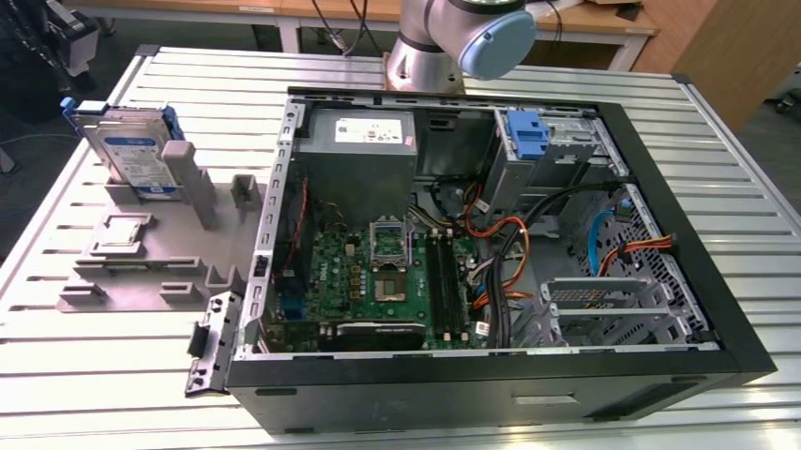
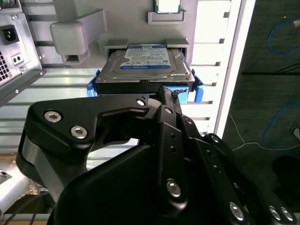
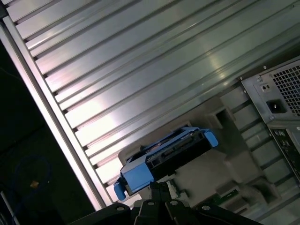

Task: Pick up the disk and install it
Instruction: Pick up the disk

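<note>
upper left of the exterior view, the disk (image 1: 129,150) is standing on edge in a slot of the grey holder (image 1: 138,281), blue bracket round it, label facing out, nothing gripping it. in the second wrist view the end effector (image 2: 166,93) is lined up with the disk's near edge, tip overlapping the blue bracket in the picture; touching or just short, i can't say, and it is clenched shut on nothing. that's the first worry: a bite that lands on the springy blue plastic and not on the metal body could slip, and an off-centre hold could cock the disk in its slot so it binds or tips on the way out. moving right, the holder sits close beside the wall of the open computer case (image 1: 501,389) on the slatted desk (image 1: 100,375), so a low carry could clip that rim. inside, the power supply (image 1: 363,139) and the motherboard (image 1: 375,281) are exposed. further right, orange and blue cables (image 1: 501,253) lie loose near the silver cage (image 1: 532,141) with its blue latch and the empty bay (image 1: 607,300) at lower right. they could snag the bracket, and a skewed entry could jam it.
</note>
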You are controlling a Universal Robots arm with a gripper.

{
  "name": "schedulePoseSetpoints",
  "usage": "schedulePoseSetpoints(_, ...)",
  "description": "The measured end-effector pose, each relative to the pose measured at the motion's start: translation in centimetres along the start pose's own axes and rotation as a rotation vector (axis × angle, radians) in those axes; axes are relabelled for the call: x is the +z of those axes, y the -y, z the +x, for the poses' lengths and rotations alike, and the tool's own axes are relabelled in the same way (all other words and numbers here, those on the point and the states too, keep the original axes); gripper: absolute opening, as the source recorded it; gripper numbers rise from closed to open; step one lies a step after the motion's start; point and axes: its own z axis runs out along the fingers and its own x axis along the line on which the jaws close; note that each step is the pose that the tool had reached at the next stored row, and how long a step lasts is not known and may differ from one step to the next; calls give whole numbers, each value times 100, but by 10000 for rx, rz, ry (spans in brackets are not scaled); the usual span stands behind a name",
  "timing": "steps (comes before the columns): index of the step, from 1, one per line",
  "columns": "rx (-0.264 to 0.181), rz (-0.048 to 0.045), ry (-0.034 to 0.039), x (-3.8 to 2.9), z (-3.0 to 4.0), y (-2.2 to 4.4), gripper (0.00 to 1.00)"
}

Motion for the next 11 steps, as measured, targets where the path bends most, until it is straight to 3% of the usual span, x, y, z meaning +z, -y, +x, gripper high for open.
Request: schedulePoseSetpoints(11,638,-3,27,2,0,0,10)
